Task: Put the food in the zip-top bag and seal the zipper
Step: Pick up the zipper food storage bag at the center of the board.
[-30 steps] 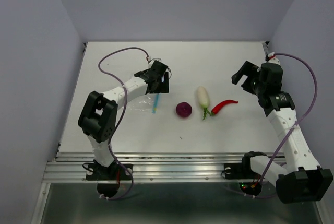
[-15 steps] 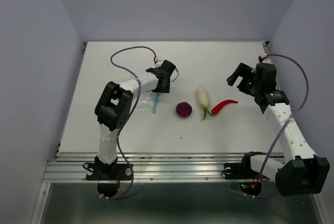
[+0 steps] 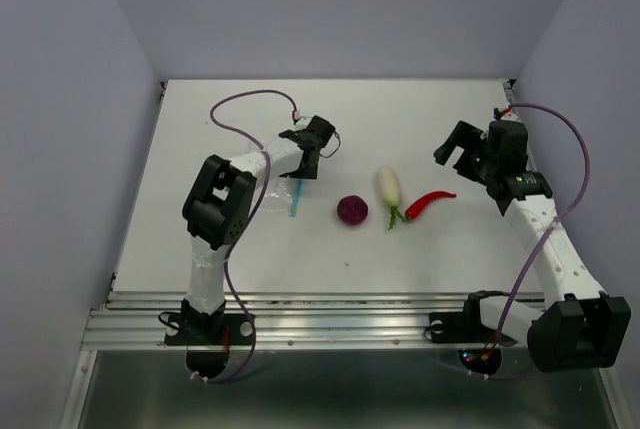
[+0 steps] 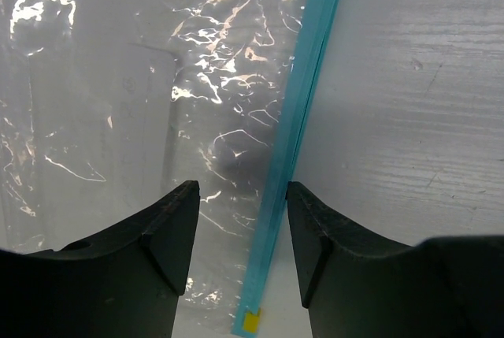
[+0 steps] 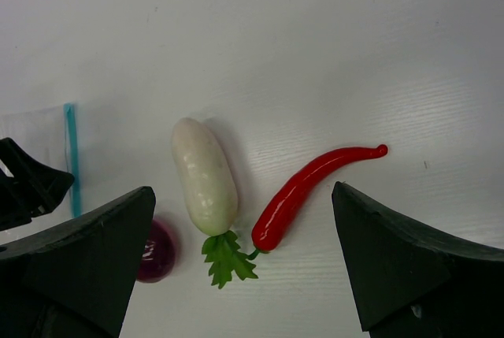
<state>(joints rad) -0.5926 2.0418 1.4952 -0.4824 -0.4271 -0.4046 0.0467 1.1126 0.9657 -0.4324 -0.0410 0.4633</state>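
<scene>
The clear zip-top bag lies flat on the white table, its light blue zipper along its right edge. My left gripper is open just over the bag's far end. In the left wrist view the gripper straddles the zipper, with the bag to the left. The purple ball, white radish and red chili lie in a row right of the bag. My right gripper is wide open and empty above them. Its view shows the radish, chili and ball.
The white table ends in a metal rail at the front. Lilac walls close in the left, back and right sides. Purple cables loop over both arms.
My left arm has lowered its gripper over the bag's zipper end. My right gripper has moved a little left and down. The food has not moved.
</scene>
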